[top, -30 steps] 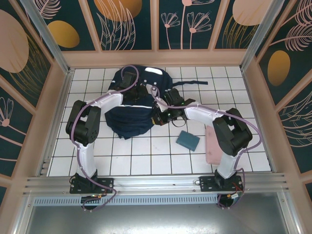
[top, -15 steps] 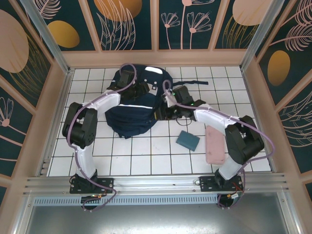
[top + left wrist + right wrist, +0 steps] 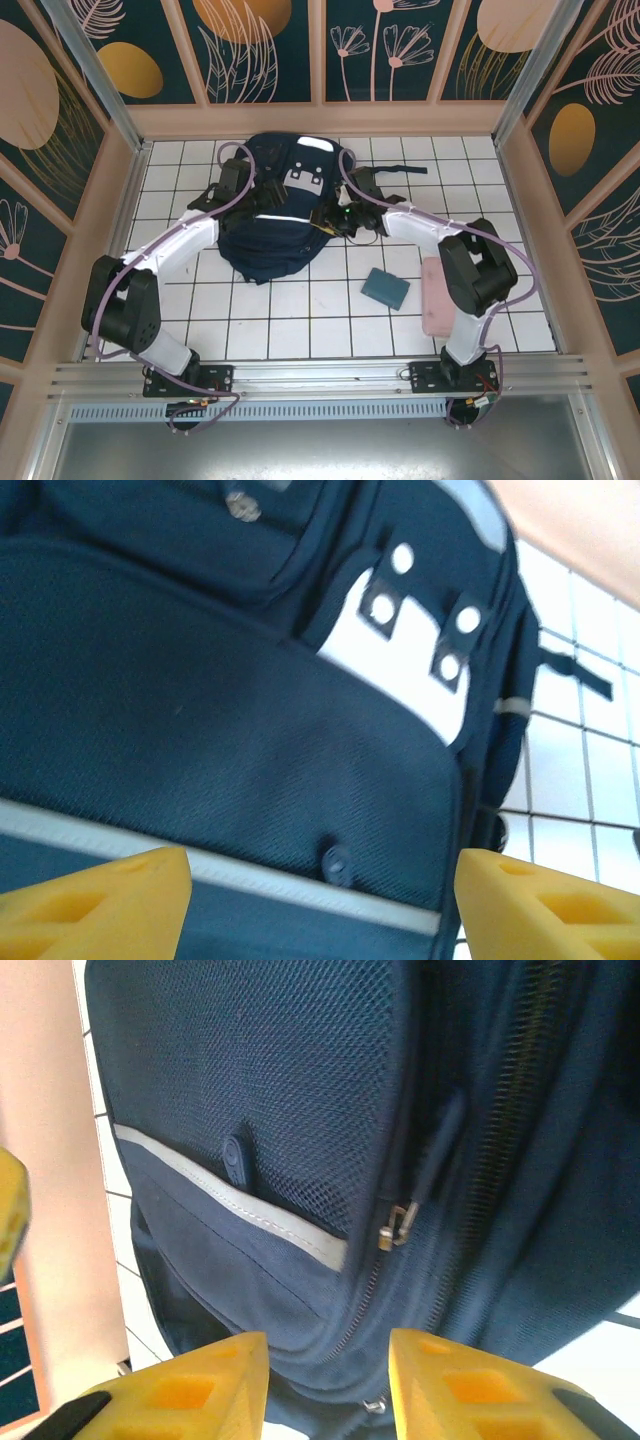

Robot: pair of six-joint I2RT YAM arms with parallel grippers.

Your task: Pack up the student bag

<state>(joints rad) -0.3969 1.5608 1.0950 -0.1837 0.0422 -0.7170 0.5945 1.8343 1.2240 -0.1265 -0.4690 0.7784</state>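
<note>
Well, from the left wrist camera we saw the student bag point(image 3: 200, 730) close below us, dark blue cloth almost everywhere. The left fingers point(image 3: 110, 895) were spread wide with nothing between them. We saw a white patch point(image 3: 400, 670) with four round dots, and a snap button point(image 3: 337, 862) just above a pale stripe point(image 3: 260, 880). We found no words or brand name to read.

From the right wrist camera, the right fingers point(image 3: 190, 1385) stood a little apart at the bag's side, pinching nothing that we could see. A zip point(image 3: 497, 1130) ran down the bag, and a small metal pull point(image 3: 397, 1225) hung just above the gap. The front was netted cloth. We saw no writing here either.

From the top camera, the bag lay at the far middle of the white tiled tabletop point(image 3: 300, 320), between the two arms. A strap point(image 3: 400, 168) trailed out to its right. A blue-green pad point(image 3: 385, 288) and a pink flat thing point(image 3: 440, 297) lay nearer to us.

We thought the bag would be soft and floppy, so it would sag when lifted. It would not break, and the rough cloth would not slip much. We thought the pull was the place to pinch for opening, but it was tiny. For lifting, the strap or a thick edge looked better.
</note>
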